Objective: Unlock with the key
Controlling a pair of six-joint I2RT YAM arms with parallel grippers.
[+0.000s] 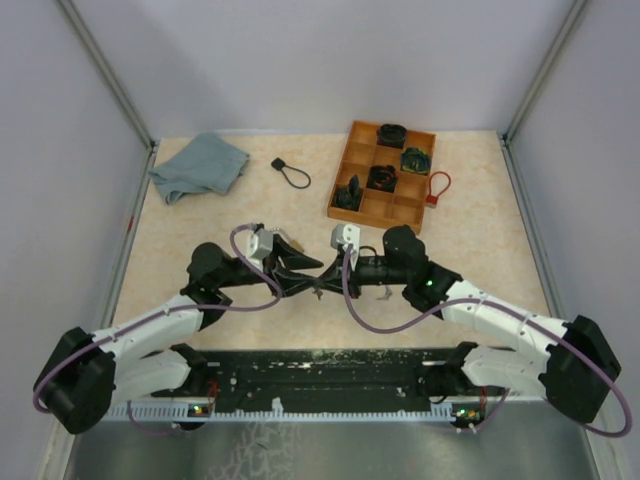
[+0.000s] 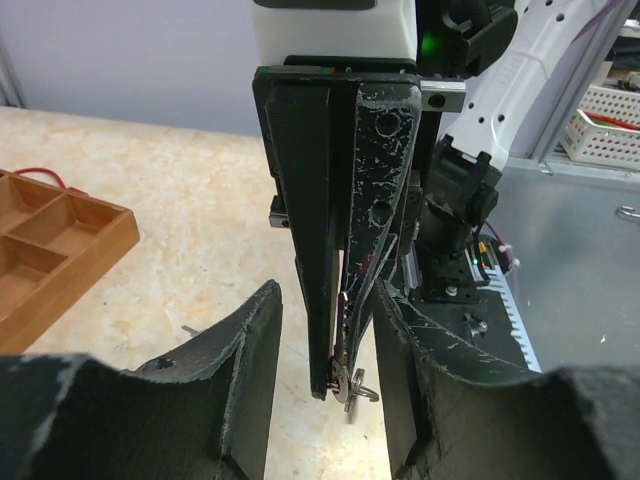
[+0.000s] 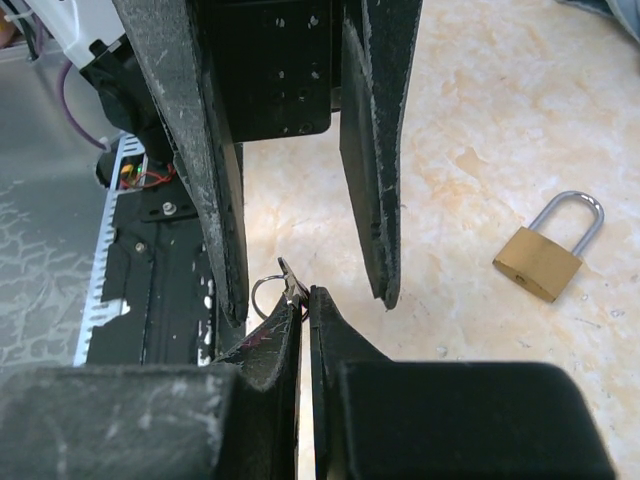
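Well beyond your jaws lie a cloth (image 1: 198,165), a black loop (image 1: 290,172), a tray (image 1: 380,175) and a red loop (image 1: 437,187). Your left gripper (image 2: 325,335) stands about half open with nothing in its grasp, its fingers (image 3: 365,150) straddling the tips of your right gripper (image 3: 306,300) and crowding that spot. Your right jaws are clamped on the key (image 3: 291,282), whose ring hangs just beside their tips, while the padlock (image 3: 545,258) lies flat on the table off to one side, well apart from both pairs of jaws.

Marbled beige tabletop (image 1: 180,220) (pale grey walls (image 1: 330,60))
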